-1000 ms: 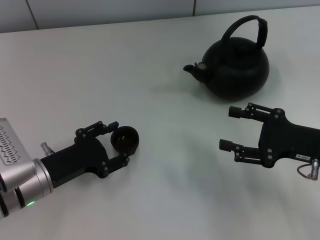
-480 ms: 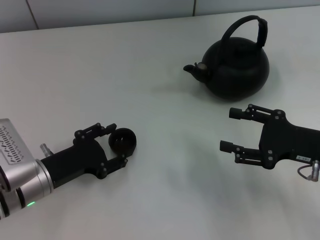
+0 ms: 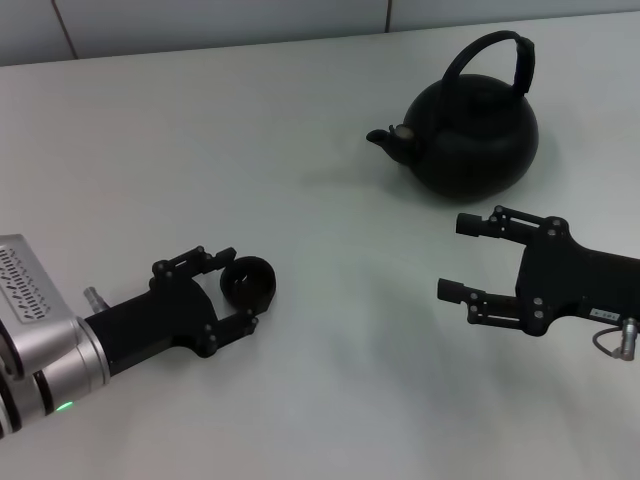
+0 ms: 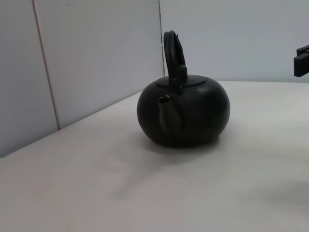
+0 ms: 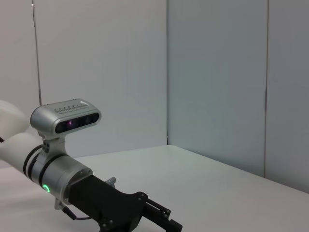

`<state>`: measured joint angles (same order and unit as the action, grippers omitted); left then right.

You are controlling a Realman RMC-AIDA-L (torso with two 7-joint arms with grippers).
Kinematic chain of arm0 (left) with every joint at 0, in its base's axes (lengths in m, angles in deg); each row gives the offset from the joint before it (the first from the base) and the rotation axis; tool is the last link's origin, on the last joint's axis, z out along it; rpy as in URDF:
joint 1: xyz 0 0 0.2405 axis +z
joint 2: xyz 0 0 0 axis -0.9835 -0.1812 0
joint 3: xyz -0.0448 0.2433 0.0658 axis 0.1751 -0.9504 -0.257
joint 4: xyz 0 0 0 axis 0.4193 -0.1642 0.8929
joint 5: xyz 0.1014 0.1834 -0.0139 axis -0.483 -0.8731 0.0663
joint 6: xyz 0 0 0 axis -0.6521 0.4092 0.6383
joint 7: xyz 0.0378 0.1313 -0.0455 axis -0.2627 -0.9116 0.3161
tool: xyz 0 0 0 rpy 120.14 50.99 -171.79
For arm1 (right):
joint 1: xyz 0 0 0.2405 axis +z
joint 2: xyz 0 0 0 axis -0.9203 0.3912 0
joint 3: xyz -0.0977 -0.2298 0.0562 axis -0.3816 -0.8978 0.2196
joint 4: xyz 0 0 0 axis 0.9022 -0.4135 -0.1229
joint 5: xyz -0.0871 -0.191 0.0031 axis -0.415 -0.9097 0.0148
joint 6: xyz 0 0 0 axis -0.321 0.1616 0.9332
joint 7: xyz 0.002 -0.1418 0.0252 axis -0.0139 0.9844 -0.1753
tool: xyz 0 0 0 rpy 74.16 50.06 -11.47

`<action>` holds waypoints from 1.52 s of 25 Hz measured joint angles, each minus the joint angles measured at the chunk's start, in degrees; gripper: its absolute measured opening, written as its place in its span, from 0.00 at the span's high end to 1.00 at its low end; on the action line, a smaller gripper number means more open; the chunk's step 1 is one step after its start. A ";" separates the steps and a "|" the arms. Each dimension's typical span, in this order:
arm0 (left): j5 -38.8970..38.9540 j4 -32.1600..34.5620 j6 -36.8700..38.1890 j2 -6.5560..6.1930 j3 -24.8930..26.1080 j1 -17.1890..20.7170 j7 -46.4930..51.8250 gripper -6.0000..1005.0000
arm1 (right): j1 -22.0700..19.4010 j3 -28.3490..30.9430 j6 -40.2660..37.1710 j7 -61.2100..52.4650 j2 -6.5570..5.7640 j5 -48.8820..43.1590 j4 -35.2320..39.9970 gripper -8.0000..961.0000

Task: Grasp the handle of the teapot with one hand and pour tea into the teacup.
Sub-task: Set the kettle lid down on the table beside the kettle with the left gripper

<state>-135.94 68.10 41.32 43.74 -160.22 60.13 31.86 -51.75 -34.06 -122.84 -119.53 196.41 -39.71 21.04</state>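
Head view shows the left gripper (image 3: 238,293) low in the left of the frame, its fingers spread around the teacup (image 3: 248,281), one finger (image 3: 196,262) above it and the other below, near its rim; whether either pad touches the cup I cannot tell. Compared with a second ago the cup and this hand have barely shifted, a slight drift toward the lower left and then a small return, so the hand seems to be steadying the cup rather than carrying it anywhere. To the lower right, the right gripper (image 3: 463,257) hovers with its fingers apart, pointing toward the frame's centre, and it sits almost exactly where it was a second ago, well apart from the teapot (image 3: 472,135). Farther back, in the upper right, the pot stands upright on the table (image 3: 320,130), spout aimed left, its handle (image 3: 500,50) arched over the top and untouched. No tea is visible anywhere. My reading is that the task has not really started: nothing grips the handle yet, and the right hand would need to rise and reach back to it.
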 joint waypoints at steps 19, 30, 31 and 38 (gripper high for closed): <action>0.24 0.73 -0.37 -0.12 0.08 0.33 0.02 0.24 | 0.25 -0.10 0.66 -0.18 0.00 0.00 -0.26 0.20; 0.00 1.06 -0.07 -0.05 -0.32 0.37 1.43 0.19 | 0.07 -0.01 0.50 -0.21 0.00 0.01 -0.03 0.21; -0.05 1.10 -0.04 -0.07 -0.35 0.37 1.60 0.18 | 0.07 -0.01 0.51 -0.21 0.00 0.01 -0.04 0.21; -0.08 4.23 0.42 -0.26 -0.34 2.29 1.62 0.15 | 0.07 -0.01 0.64 -0.21 0.00 0.01 -0.10 0.20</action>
<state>-136.02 72.33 41.74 43.48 -160.56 62.41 33.49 -51.69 -34.07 -122.21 -119.74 196.40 -39.70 20.94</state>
